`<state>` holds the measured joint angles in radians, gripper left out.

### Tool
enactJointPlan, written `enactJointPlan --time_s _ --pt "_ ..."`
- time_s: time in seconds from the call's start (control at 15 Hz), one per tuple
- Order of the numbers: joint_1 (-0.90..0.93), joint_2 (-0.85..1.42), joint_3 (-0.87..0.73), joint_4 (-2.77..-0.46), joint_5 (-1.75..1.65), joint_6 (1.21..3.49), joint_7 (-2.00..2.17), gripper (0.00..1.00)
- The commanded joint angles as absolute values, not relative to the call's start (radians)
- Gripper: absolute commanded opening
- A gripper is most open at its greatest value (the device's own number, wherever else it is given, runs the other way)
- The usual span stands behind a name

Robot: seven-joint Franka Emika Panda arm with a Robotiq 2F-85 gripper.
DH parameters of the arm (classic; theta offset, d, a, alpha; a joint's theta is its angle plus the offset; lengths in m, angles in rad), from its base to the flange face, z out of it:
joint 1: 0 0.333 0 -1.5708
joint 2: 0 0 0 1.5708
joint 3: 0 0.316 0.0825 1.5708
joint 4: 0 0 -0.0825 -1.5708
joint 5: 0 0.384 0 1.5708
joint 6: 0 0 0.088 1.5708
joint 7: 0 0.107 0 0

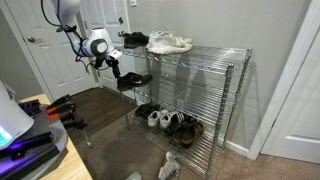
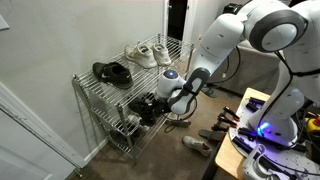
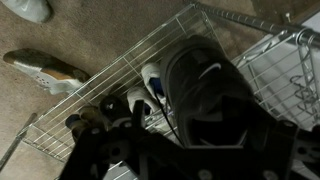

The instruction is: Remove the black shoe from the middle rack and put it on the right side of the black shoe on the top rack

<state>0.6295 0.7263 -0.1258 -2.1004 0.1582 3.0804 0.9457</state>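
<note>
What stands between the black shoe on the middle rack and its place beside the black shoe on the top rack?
The top rack lies directly above the slim black shoe, so it likely must come out the front first. Up there, the white sneakers sit close beside the chunky black shoe, leaving little room on that side.

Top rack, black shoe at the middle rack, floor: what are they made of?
The top rack looks like steel wire with a chrome-bright finish: a thin silver grid that glints. The black shoe looks matte, leather or synthetic; too dark to tell. The floor is brown carpet, by its dull, fuzzy texture.
</note>
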Motion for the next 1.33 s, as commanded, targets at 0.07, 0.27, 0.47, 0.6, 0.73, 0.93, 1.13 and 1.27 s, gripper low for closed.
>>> enactJointPlan --time_s 0.07,0.27,0.47,0.6,0.73,0.93,1.13,1.27 --pt "0.766 0.791 -0.286 -2.044 0.230 3.111 1.069 1.00" --pt "0.794 0.825 -0.318 -2.015 0.235 3.070 1.098 1.00" --pt "0.799 0.860 -0.322 -1.992 0.223 3.043 1.107 1.00" --pt "0.791 0.872 -0.314 -1.981 0.214 3.021 1.100 1.00" --pt "0.773 0.877 -0.294 -1.972 0.202 3.003 1.080 1.00" --pt "0.753 0.886 -0.250 -1.953 0.168 2.979 1.034 1.00" --pt "0.721 0.893 -0.191 -1.928 0.125 2.935 0.959 0.74" --pt "0.714 0.900 -0.174 -1.915 0.109 2.911 0.936 0.60"
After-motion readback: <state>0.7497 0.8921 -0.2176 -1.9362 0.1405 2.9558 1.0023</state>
